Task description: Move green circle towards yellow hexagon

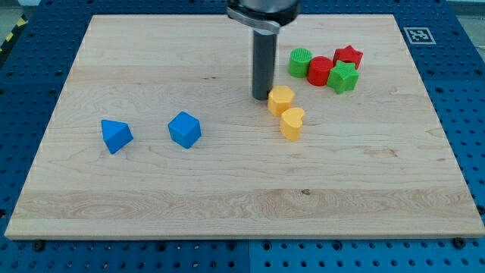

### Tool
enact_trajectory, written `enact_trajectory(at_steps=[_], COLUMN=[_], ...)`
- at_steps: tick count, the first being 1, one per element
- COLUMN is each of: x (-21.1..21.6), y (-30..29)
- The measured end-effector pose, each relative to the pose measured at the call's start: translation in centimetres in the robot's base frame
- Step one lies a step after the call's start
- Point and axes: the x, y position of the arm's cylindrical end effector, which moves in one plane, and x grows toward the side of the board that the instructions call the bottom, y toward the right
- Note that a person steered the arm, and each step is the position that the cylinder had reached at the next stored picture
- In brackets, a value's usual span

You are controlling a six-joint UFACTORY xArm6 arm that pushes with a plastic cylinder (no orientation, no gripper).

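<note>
My tip (pixel 262 97) rests on the pale wooden board (pixel 227 189) just to the view's left of the yellow hexagonal plastic block (pixel 281 99), close beside it; contact cannot be confirmed. The tool is a plain dark rod (pixel 264 64) with no jaws, so nothing is clamped or carried. The rod stands upright and runs up to a wider dark collar at the view's top edge.

The green round ribbed plastic block (pixel 301 62), the item to be moved, sits toward the view's top right of the tip, near it but clearly apart, and above and slightly right of the yellow hexagon. It is the leftmost of a cluster of four. Touching or nearly touching its right side is a red round plastic block (pixel 320 70). To the view's right of that lies a green star-shaped plastic block (pixel 343 77), and behind it, toward the view's top, a red star-shaped plastic block (pixel 348 55). These four are packed tightly.

Directly below the yellow hexagon, touching it, is a yellow heart-shaped plastic block (pixel 292 123).

On the view's left half, well apart from the rest, stand two blue plastic blocks: a blue cube-like block (pixel 184 129) and, further left, a blue triangular block (pixel 116 135).

The board lies on a blue perforated table (pixel 470 98).
</note>
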Motion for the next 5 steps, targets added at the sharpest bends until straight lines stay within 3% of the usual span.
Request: enact_trajectory(at_steps=[2,3,5], x=[2.6,0.7,-10.0], y=[2.9,2.1,-0.4])
